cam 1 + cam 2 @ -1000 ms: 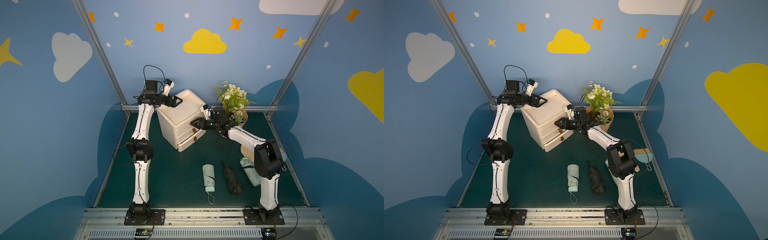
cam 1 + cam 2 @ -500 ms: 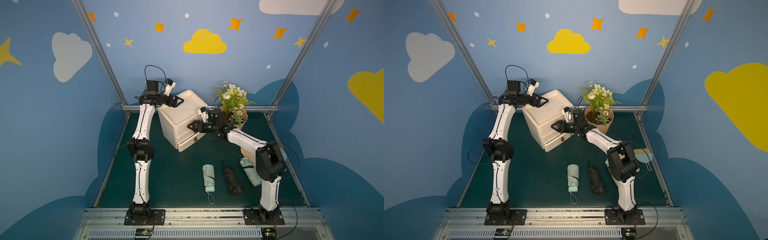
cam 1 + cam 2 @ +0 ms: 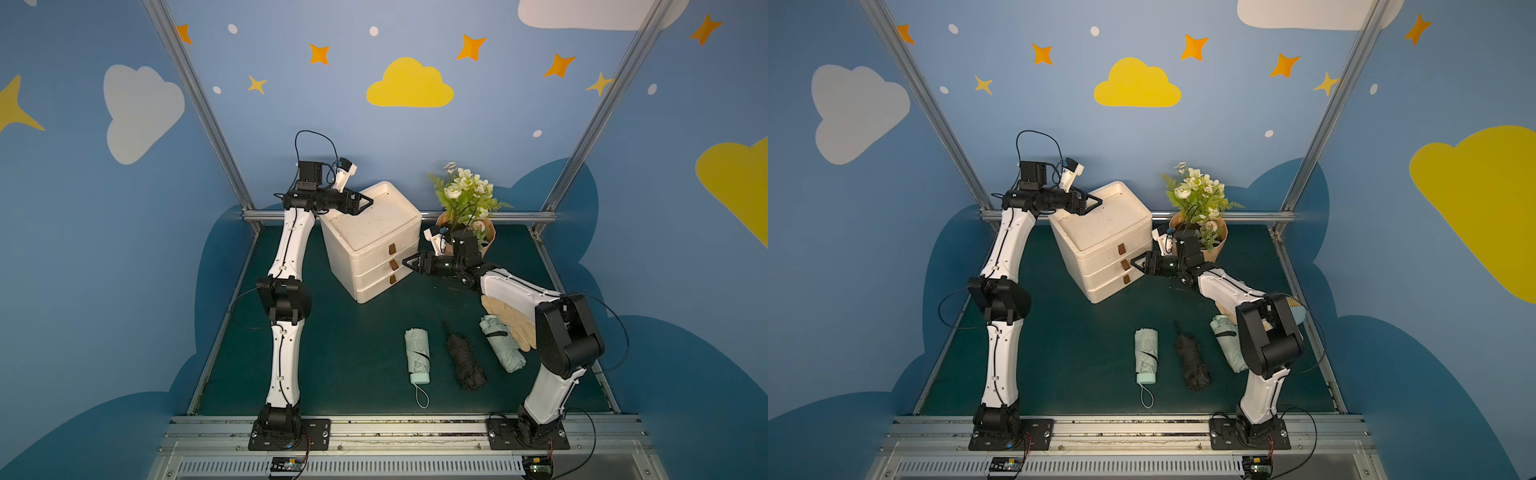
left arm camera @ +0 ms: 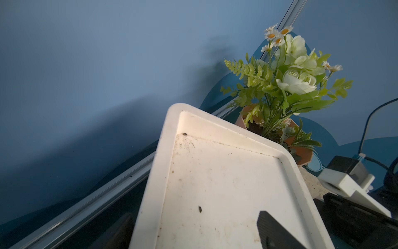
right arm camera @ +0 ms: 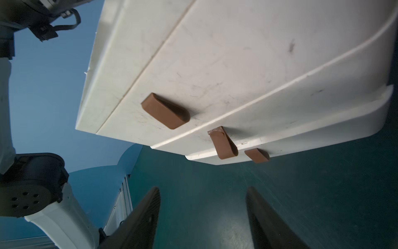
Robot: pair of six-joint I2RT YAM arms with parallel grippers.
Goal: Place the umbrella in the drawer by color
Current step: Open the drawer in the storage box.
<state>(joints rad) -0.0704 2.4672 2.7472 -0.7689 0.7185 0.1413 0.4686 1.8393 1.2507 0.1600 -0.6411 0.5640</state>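
Observation:
A white three-drawer cabinet with brown tab handles stands at the back; its drawers look shut or nearly so. On the green mat lie a mint umbrella, a black umbrella and a second mint umbrella. My right gripper is open and empty, its tips just short of the middle drawer's handle. In the right wrist view the right gripper shows only mat between its fingers. My left gripper is open at the cabinet's top back corner, one finger over the top.
A potted flower bunch stands right behind my right wrist. Beige gloves lie under the right forearm beside the second mint umbrella. Aluminium rails and blue walls close in the mat.
My right gripper has dropped from the top drawer's height to the middle handle and drawn back slightly from the cabinet front. The left arm has barely moved.

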